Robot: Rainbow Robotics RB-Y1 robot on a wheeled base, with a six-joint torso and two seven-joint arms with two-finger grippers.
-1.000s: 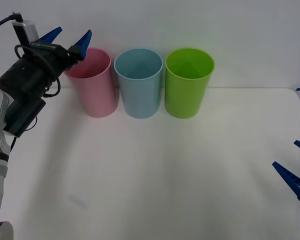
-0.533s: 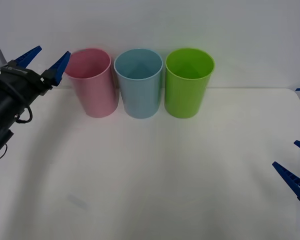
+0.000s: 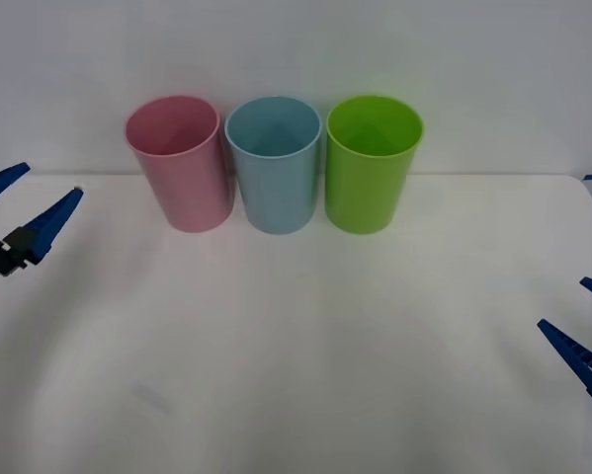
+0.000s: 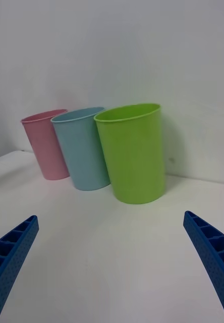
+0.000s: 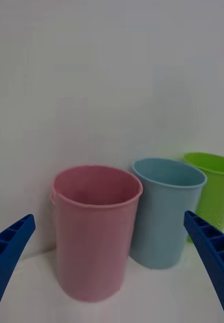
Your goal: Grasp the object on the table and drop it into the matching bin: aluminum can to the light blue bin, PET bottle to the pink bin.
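Pink bin (image 3: 177, 163) beside light blue bin (image 3: 274, 163)

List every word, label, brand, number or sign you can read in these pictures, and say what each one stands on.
None: no readable text anywhere.
The pink bin, light blue bin and green bin are plain, unmarked plastic.
The white table and both open grippers, left and right, carry no lettering.
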